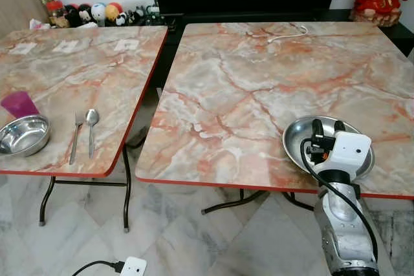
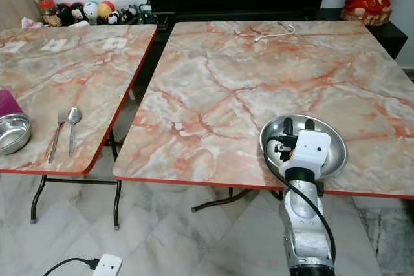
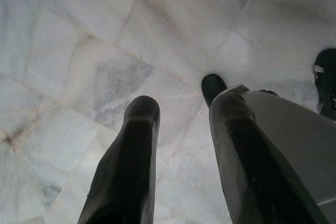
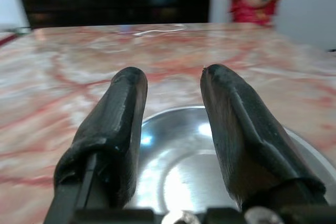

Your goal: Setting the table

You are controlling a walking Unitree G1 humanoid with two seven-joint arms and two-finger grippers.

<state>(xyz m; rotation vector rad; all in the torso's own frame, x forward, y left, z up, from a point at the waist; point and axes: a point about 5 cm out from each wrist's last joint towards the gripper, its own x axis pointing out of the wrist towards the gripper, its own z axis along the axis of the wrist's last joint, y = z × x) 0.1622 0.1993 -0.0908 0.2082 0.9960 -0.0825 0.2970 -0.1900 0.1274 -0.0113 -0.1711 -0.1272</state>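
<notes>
a: where are we on setting the table?

b: early, i'd say. one steel plate (image 2: 304, 145) sits near the front edge of the right-hand table (image 1: 259, 88). my right gripper (image 4: 173, 85) hovers just over it, fingers apart with nothing between them, so i judge the plate is set down and free.

a: and the rest of the setting?

b: on the left-hand table (image 1: 71, 75). a steel bowl (image 1: 24, 135), a purple cup (image 1: 19, 103) just behind it, and a fork (image 1: 76, 136) and spoon (image 1: 91, 131) lying side by side near the front edge. by my reckoning those are yet to go beside the plate.

a: left arm?

b: hanging idle. the left gripper (image 3: 181, 129) points at the tiled floor (image 3: 79, 51), fingers apart, holding nothing.

a: anything you can't make out?

b: my own wrist covers the near part of the plate in the head views, so i can't tell if the fingertips touch its surface. the bowl is cut off by the picture's edge in the right eye view. there's a thin white thing (image 1: 288, 33) at the far side of the right table; i can't tell what it is.
</notes>
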